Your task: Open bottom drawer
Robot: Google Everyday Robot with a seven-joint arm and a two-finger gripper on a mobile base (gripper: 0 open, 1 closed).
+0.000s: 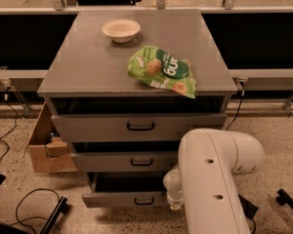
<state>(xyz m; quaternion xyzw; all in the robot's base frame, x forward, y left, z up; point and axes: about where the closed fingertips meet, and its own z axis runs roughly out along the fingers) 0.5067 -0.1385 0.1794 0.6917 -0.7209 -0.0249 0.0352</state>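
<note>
Your pincer (175, 204) sits low at the right end of the bottom drawer (124, 198), but the white arm (210, 179) covers most of it, and the right ends of that drawer and the middle drawer (127, 162) too. The arm runs off the lower edge, the cardboard box (46, 152) is half hidden behind the table (88, 62), and the lettering on the green bag (161, 72) is too blurred to read
</note>
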